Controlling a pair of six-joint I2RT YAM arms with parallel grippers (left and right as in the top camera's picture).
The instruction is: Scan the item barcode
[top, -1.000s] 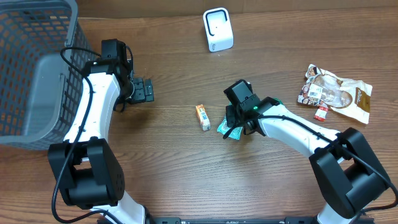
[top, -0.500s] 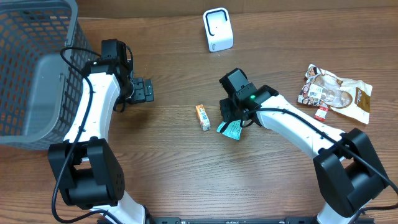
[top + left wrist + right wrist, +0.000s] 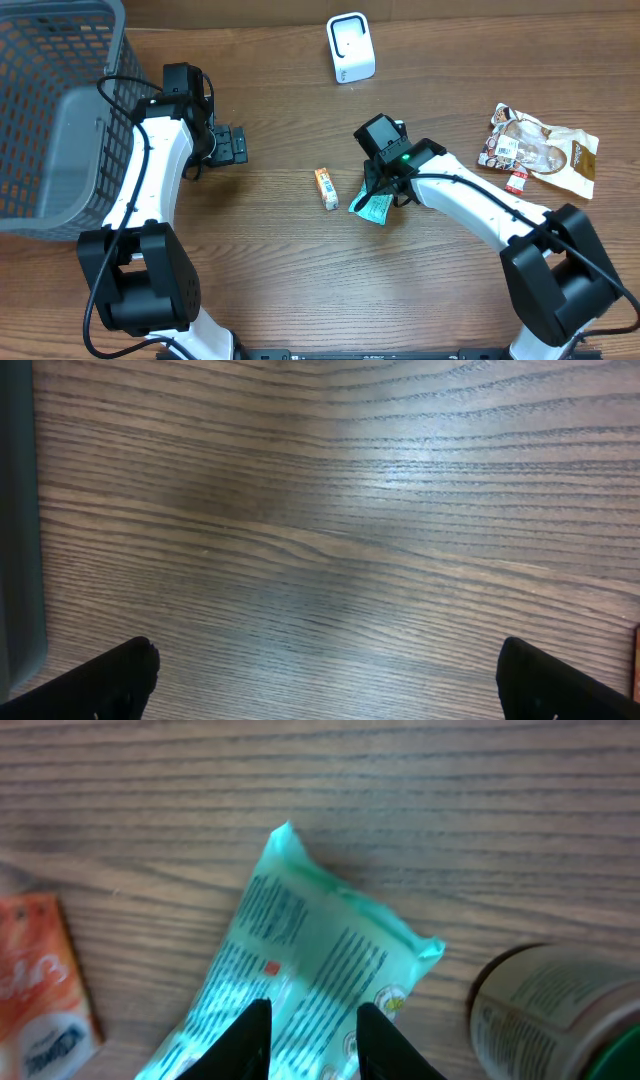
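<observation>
No scan yet, we judge: the teal plastic packet [image 3: 310,960] lies on the wooden table [image 3: 300,290] beneath our right gripper [image 3: 315,1040], grip unclear, well apart from the white boxy scanner [image 3: 350,47]; left gripper [image 3: 335,680] gapes empty.

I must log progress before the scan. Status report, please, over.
Left gripper open, empty. Right gripper astride teal packet, grip unclear. Orange packet beside it, not touching.
</observation>
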